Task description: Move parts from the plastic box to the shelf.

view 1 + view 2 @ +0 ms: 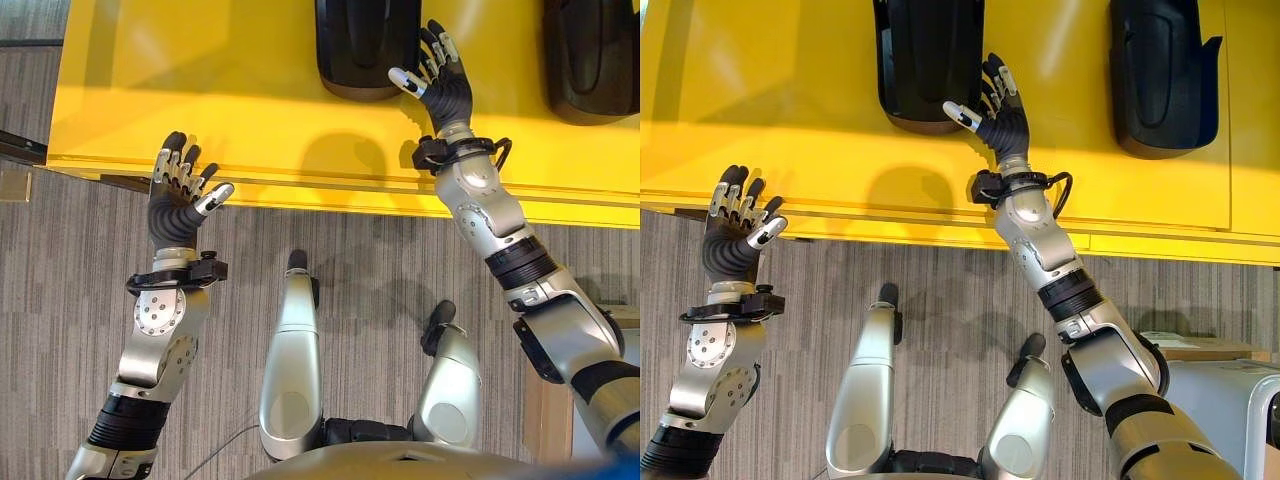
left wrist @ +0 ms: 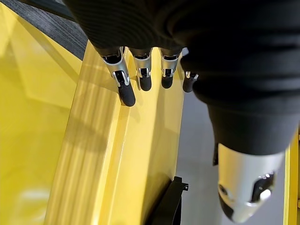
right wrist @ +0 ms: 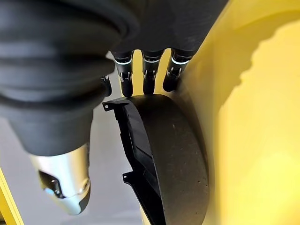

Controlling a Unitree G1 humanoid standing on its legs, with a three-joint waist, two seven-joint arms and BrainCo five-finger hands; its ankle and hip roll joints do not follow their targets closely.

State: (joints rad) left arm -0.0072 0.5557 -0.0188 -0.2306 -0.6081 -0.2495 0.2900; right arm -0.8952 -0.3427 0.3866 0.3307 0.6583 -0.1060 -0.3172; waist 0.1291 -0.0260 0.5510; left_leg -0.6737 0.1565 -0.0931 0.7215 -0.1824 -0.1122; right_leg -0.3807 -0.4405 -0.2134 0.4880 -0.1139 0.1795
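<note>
Two black parts (image 1: 368, 45) (image 1: 592, 55) lie on the yellow shelf (image 1: 230, 110) at frame top; my right hand (image 1: 443, 85), fingers spread wide and empty, is beside one, my left hand (image 1: 178, 195) likewise open at the shelf's edge.

The left hand (image 2: 140, 28) hangs with fingers (image 2: 125, 91) straight over the yellow shelf (image 2: 93, 154) edge, holding nothing.

It looked like a workshop or a factory's parts area. A bright yellow shelf (image 1: 250, 110) of painted metal carried two black moulded plastic parts (image 1: 930, 60), (image 1: 1162, 75), like vehicle covers, laid well apart. Below lay grey ribbed carpet flooring (image 1: 70, 260), of the hard-wearing industrial sort.
</note>
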